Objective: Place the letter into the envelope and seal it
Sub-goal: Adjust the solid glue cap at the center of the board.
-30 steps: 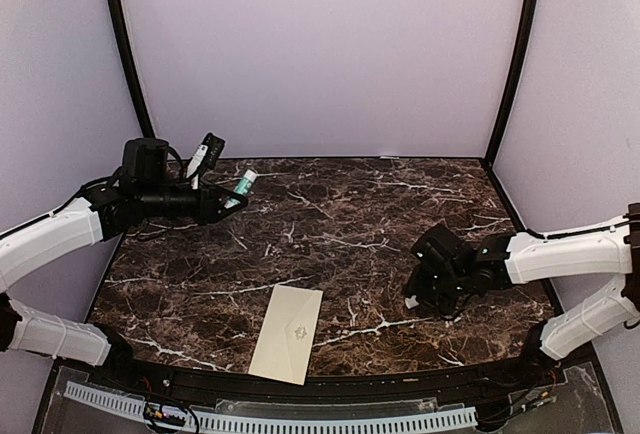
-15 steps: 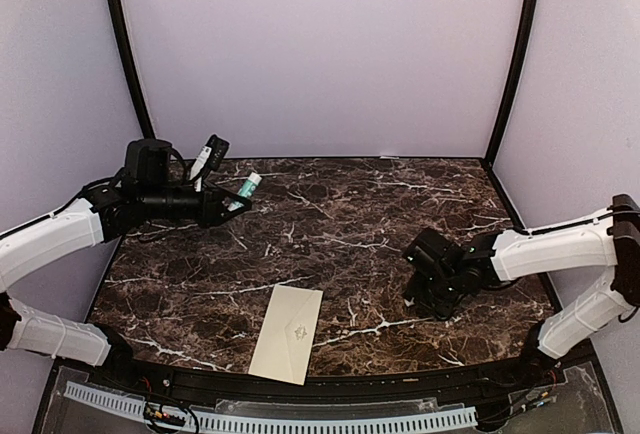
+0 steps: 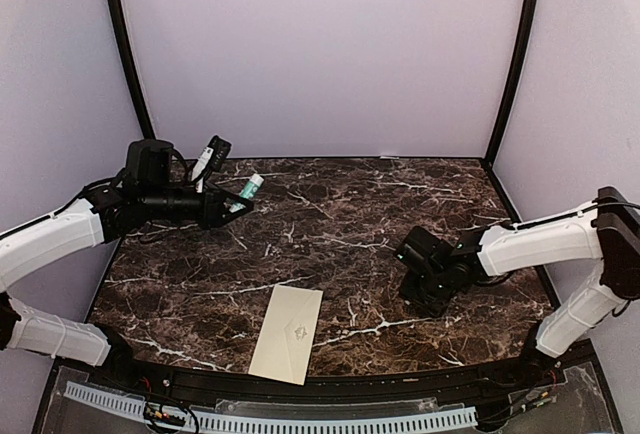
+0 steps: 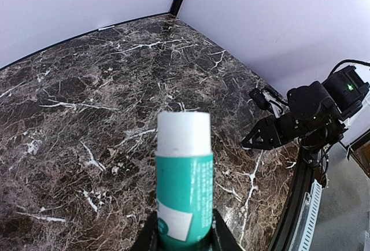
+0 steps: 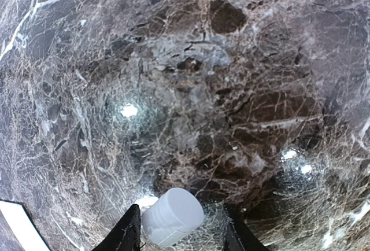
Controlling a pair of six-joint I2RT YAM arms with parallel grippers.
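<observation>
The cream envelope (image 3: 288,332) lies flat at the front middle of the marble table, flap not raised, with a faint emblem on its upper face. A corner of it shows in the right wrist view (image 5: 16,228). No letter is in view. My left gripper (image 3: 235,200) is at the back left, raised and shut on a teal glue stick (image 4: 184,187) whose white end points up and toward the back right. My right gripper (image 3: 421,299) points down, low over the table right of the envelope. A small white cap (image 5: 172,216) sits between its jaws, against one finger (image 5: 130,235), with a gap to the other.
Grey walls with black corner posts close in the table on three sides. A perforated white strip (image 3: 270,421) runs along the front edge. The right arm (image 4: 315,109) shows in the left wrist view near the table's right edge.
My right gripper has sunk a little, with hardly any sideways movement. The left gripper with the glue stick has barely moved. The envelope has not moved.
</observation>
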